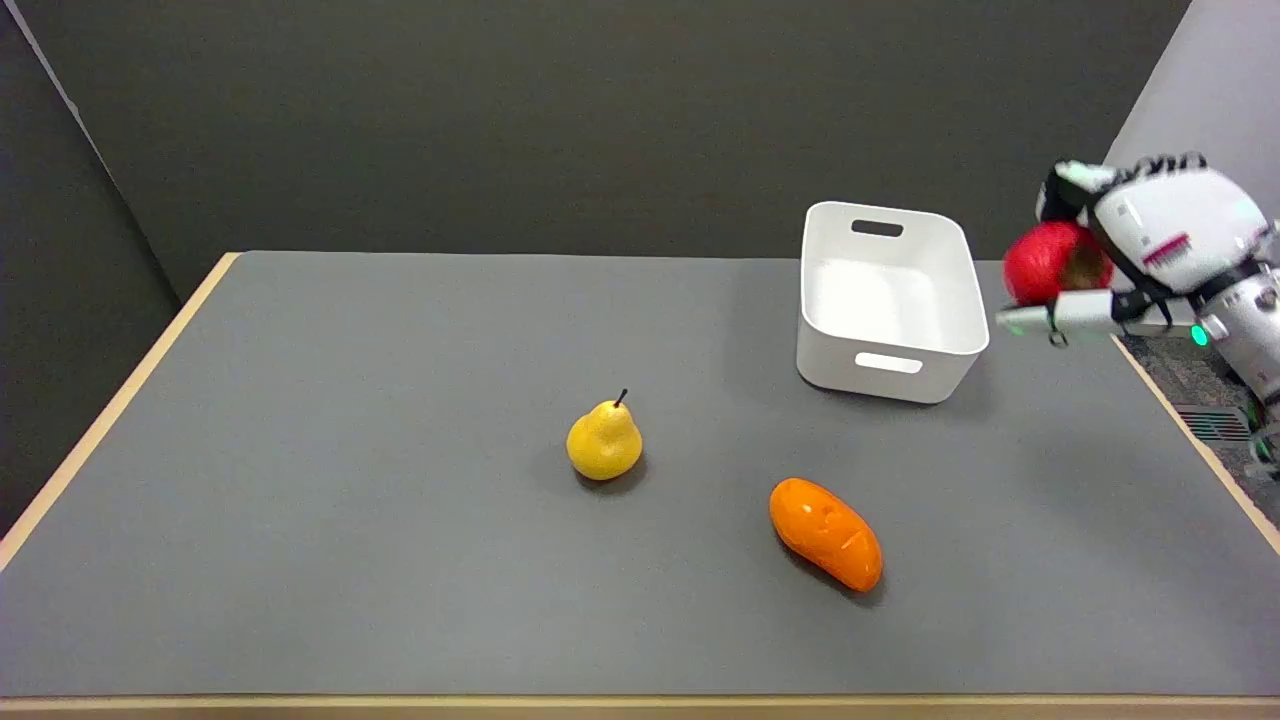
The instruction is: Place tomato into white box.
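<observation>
My right hand is raised above the table's far right side and grips a red tomato between its fingers. Only the tomato's left part shows past the hand. The white box, with a handle slot in each end wall, stands on the table just left of the hand. Its inside shows nothing in it. The tomato hangs a little to the right of the box's right rim, higher than the box.
A yellow pear stands upright near the middle of the grey table. An orange carrot-like piece lies nearer the front, below the box. The table's right edge runs under the arm.
</observation>
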Tool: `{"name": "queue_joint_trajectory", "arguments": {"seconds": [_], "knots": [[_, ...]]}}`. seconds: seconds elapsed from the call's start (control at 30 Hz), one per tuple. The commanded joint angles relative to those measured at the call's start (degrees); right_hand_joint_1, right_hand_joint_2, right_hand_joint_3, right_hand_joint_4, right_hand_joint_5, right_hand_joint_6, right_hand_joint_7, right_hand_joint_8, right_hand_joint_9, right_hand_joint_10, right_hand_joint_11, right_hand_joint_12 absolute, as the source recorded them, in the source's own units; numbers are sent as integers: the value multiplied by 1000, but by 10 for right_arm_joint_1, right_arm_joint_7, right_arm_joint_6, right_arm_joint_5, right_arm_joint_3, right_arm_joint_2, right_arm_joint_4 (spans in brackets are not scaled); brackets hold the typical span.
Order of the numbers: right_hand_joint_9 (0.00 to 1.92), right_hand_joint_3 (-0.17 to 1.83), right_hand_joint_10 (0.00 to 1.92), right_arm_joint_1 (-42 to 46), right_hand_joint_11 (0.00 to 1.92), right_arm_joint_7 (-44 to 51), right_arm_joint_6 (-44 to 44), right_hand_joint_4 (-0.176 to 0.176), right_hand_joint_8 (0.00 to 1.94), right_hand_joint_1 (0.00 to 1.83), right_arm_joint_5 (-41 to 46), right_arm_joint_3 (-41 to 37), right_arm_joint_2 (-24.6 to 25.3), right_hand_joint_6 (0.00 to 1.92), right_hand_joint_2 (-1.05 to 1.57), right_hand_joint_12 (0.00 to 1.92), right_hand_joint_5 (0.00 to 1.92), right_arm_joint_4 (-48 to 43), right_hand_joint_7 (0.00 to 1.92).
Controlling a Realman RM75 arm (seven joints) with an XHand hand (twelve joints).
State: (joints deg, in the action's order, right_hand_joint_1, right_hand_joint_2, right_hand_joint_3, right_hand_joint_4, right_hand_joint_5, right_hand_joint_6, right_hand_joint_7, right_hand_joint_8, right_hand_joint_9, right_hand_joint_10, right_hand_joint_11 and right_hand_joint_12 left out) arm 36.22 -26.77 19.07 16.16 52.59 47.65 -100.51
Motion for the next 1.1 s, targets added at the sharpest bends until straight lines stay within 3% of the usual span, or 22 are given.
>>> {"name": "queue_joint_trajectory", "arguments": {"seconds": [0.03, 0.23, 0.53, 1.0, 1.03, 1.1], "knots": [[901, 502, 1524, -329, 871, 30, -16, -85, 1410, 1181, 6, 246, -122, 1488, 1006, 1921, 638, 122, 880], [901, 506, 1528, -438, 869, 27, -32, -85, 1409, 1181, 6, 335, -97, 1488, 1003, 1921, 639, 202, 882], [899, 508, 1529, -532, 856, 25, -49, -89, 1412, 1183, 14, 406, -65, 1486, 1002, 1921, 639, 337, 883], [906, 498, 1530, -560, 820, 26, -51, -91, 1411, 1181, 47, 468, -53, 1481, 1007, 1898, 639, 380, 884], [905, 474, 1522, -564, 816, 27, -52, -104, 1421, 1183, 47, 475, -51, 1479, 1021, 1894, 647, 381, 862], [904, 334, 1477, -572, 800, 30, -52, -176, 1479, 1189, 47, 490, -43, 1470, 1105, 1885, 688, 385, 737]]}}
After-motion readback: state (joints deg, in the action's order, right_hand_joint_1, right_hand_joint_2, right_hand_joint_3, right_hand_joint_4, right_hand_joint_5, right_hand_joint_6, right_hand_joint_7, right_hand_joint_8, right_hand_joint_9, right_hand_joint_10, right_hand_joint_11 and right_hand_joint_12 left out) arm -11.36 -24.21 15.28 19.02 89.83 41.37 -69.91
